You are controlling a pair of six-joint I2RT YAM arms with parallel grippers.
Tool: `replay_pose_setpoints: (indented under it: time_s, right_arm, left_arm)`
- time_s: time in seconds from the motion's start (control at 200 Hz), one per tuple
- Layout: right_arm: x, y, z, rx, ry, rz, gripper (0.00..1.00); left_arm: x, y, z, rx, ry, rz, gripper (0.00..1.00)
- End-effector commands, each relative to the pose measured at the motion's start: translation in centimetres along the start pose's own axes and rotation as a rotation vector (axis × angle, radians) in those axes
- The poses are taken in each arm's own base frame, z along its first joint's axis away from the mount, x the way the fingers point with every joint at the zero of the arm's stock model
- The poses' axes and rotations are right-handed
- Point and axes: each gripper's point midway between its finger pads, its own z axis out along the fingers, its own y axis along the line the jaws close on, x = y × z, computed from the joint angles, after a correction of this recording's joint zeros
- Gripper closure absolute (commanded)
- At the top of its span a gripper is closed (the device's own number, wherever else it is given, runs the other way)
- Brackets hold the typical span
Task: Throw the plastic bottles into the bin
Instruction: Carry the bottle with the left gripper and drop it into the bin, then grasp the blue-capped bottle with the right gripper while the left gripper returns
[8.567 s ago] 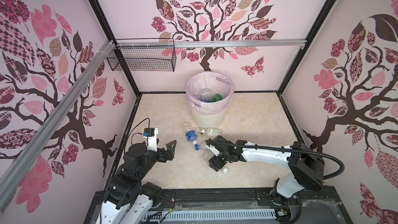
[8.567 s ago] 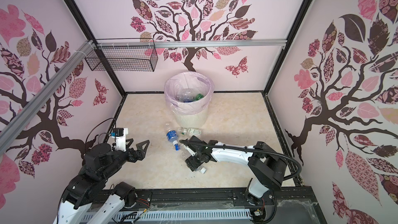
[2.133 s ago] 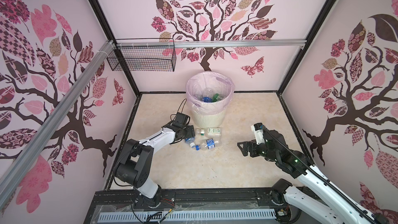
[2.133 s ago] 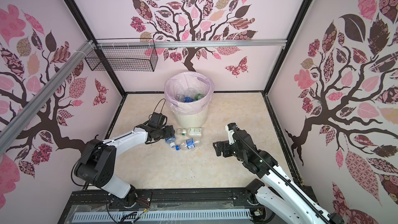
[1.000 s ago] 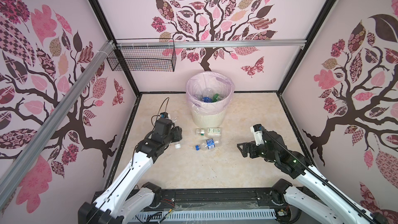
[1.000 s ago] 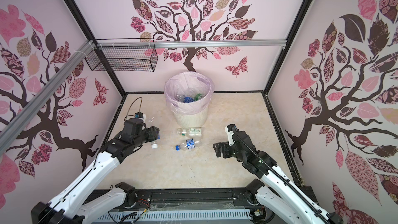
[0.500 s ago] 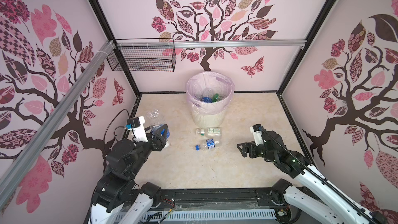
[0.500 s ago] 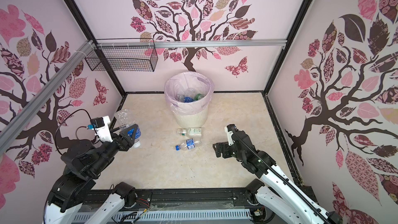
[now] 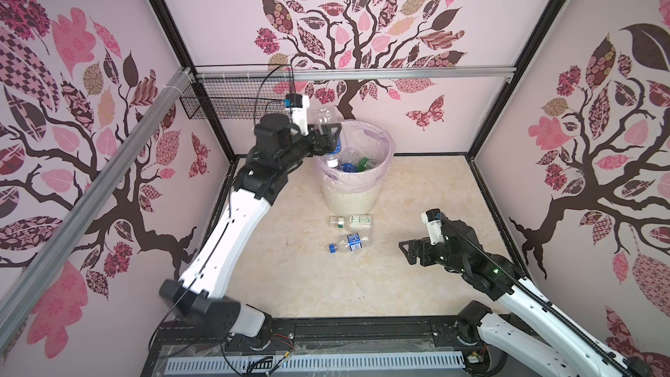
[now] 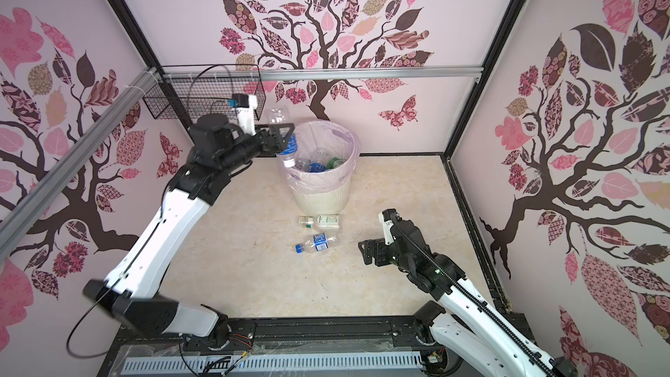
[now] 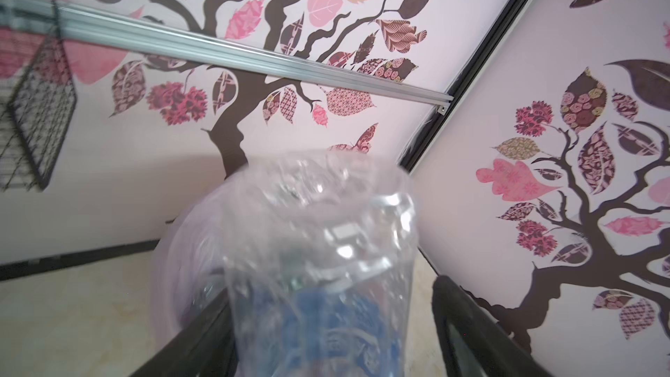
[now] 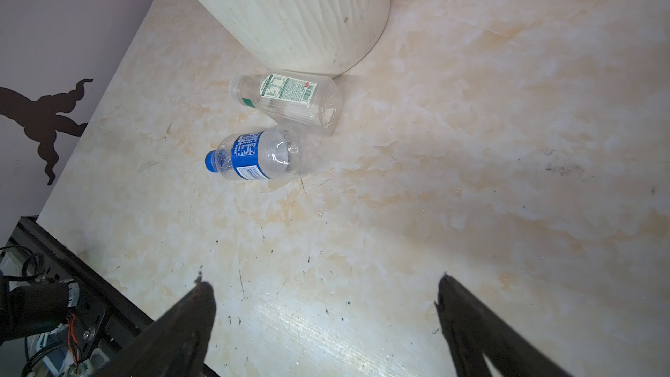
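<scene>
left wrist view: bottle loose between parted fingers above the bin

a clear crumpled plastic bottle with a blue label (image 11: 319, 248) hangs cap-down between the fingers of the left gripper (image 9: 329, 136), at the left edge of the mouth of the round cream ribbed bin (image 9: 350, 199) with its thin pink liner bag. the jaws stand apart. a gap shows between the bottle and one finger, and the bottle is blurred, so it looks loose rather than pinched. in both top views its white cap points into the bin, above the discarded bottles (image 9: 353, 165) piled inside.

the right gripper (image 9: 406, 252) hangs low over the marbled beige floor (image 12: 471, 175), jaws wide and empty, well apart from the bin. two more lie on their sides in front of it: a squarish clear bottle with a green-and-white label (image 12: 290, 101) just beside the bin's base, and a round clear bottle with a blue cap (image 12: 261, 155) near that one.

the drop looks best served by holding the wrist over the opening, not the rim, until the bottle clears the fingers. so light a bottle could glance off the edge or catch the liner. a straight lift before any swing away should keep the fingers from snagging the bag.
</scene>
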Motion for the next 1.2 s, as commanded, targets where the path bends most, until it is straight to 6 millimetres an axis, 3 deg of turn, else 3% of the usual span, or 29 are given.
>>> replay_pose_setpoints:
  time_s: [0.0, 0.12, 0.22, 0.355, 0.64, 0.765, 0.911, 1.196]
  right_arm:
    - [-0.4, 0.2, -0.4, -0.009, -0.017, 0.015, 0.03]
    - [-0.5, 0.3, -0.7, -0.017, -0.035, 0.018, 0.03]
    - [-0.4, 0.6, -0.3, -0.03, -0.017, 0.01, 0.03]
    - [-0.2, 1.4, 0.5, -0.063, 0.022, -0.01, 0.04]
    - [-1.9, 4.3, 2.0, -0.154, 0.073, -0.092, 0.06]
    - [-1.4, 5.7, 3.5, -0.145, 0.125, -0.202, 0.06]
    - [-0.1, 8.3, 5.5, -0.165, 0.209, -0.356, 0.08]
    - [-0.4, 11.5, 8.3, -0.263, 0.221, -0.558, 0.11]
  left_arm:
    - [0.2, -0.3, 0.0, -0.003, 0.064, 0.03, 0.09]
    - [-0.8, 0.6, -4.4, -0.077, -0.026, 0.062, 0.02]
    - [-0.3, 1.4, -8.2, -0.133, -0.017, 0.076, 0.02]
    - [2.8, 2.2, -12.4, -0.2, 0.045, 0.099, 0.02]
    - [11.6, 4.5, -19.5, -0.308, 0.201, 0.083, 0.02]
    - [15.0, 5.6, -21.5, -0.35, 0.234, 0.076, 0.02]
    - [17.5, 6.7, -23.5, -0.397, 0.235, 0.071, 0.02]
    - [21.3, 8.0, -24.5, -0.421, 0.246, 0.044, 0.02]
